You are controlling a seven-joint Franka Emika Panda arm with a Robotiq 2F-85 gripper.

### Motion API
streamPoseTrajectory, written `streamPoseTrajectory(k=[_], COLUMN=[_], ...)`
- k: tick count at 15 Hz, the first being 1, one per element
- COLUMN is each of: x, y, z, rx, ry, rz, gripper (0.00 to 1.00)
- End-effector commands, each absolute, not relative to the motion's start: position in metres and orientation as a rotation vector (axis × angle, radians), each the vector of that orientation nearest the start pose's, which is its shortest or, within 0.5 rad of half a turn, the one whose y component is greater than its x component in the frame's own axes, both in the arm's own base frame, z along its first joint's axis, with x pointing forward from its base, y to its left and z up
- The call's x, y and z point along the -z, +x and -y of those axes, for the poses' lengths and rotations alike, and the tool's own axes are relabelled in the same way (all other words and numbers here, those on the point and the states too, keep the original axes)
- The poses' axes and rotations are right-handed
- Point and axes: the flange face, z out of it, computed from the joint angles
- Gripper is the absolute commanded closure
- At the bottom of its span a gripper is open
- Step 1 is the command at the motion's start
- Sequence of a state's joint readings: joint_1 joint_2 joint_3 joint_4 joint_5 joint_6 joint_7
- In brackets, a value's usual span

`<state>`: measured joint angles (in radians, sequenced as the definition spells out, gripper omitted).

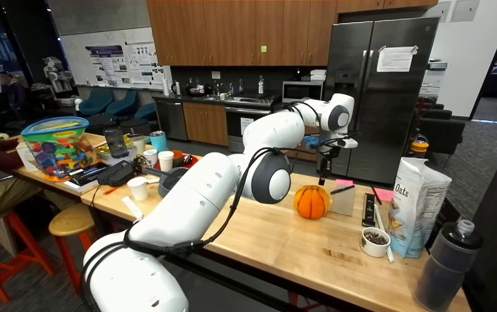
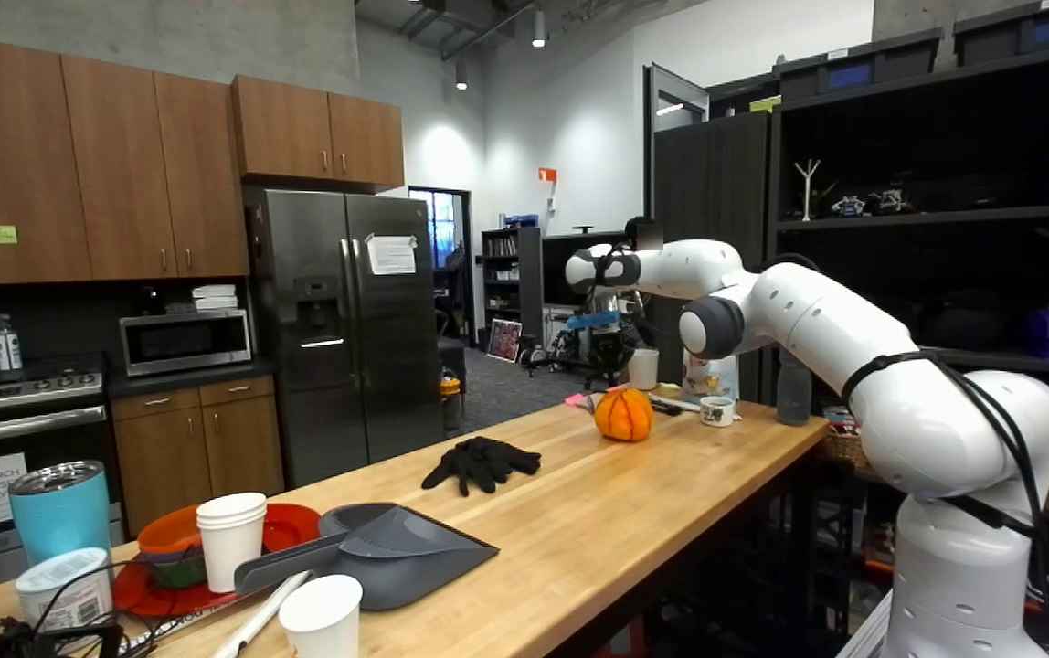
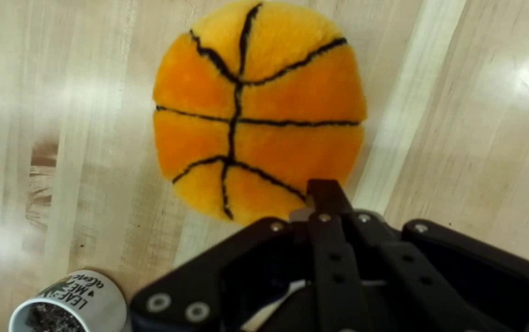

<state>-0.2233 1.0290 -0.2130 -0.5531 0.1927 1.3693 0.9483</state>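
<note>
Claw (image 3: 336, 198), drawn together, hangs with the orange plush basketball (image 3: 264, 108) below and slightly to one side.

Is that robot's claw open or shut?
The claw is shut: in the wrist view, its fingers come together with no gap showing between them.

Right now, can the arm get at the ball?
Likely yes: the gripper hangs close by the ball with nothing seen between them, though its jaws are shut and would need opening to grasp it.
</note>
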Motion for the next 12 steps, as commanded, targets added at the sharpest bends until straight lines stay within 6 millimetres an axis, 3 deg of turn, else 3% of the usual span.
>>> streamPoseTrajectory(k=[1, 3, 4, 6, 12], x=[-0.403, -0.412, -0.417, -0.426, -0.437], y=[0.729, 0.729, 0.727, 0.721, 0.696], z=[0.209, 0.214, 0.219, 0.234, 0.275], rx=[-0.299, -0.259, -0.249, -0.233, -0.271], ry=[-2.557, -2.534, -2.52, -2.493, -2.494], rz=[-1.906, -1.916, -1.923, -1.956, -2.073], gripper=[1.0, 1.0, 0.75, 0.68, 0.29])
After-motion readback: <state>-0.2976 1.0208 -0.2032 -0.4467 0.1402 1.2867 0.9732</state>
